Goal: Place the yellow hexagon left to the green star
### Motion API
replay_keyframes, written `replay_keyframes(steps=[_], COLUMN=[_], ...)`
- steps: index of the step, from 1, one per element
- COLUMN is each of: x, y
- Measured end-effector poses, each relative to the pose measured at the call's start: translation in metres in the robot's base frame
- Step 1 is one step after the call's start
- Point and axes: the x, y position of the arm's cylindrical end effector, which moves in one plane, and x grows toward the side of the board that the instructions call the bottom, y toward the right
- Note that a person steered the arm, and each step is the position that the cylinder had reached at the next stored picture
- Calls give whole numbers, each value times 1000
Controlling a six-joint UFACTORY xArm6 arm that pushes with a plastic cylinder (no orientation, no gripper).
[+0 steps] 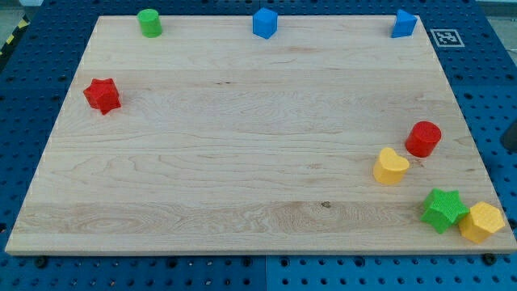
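The yellow hexagon (482,221) sits at the board's bottom right corner, close to the edge. The green star (443,209) lies just to its left and touches it. My tip does not show in the camera view; only a dark shape (510,136) shows at the view's right edge, and I cannot tell what it is.
A yellow heart (391,166) and a red cylinder (423,138) lie above the green star. A red star (102,95) is at the left. A green cylinder (149,23), a blue cube (265,23) and a blue block (404,23) line the wooden board's (242,162) top edge.
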Motion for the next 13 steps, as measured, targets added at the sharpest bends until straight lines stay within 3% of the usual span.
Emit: replay_keyframes(steps=[1, 2, 5, 9, 13], x=[45, 126, 128, 108, 108], y=[-1, -8, -68, -92, -256])
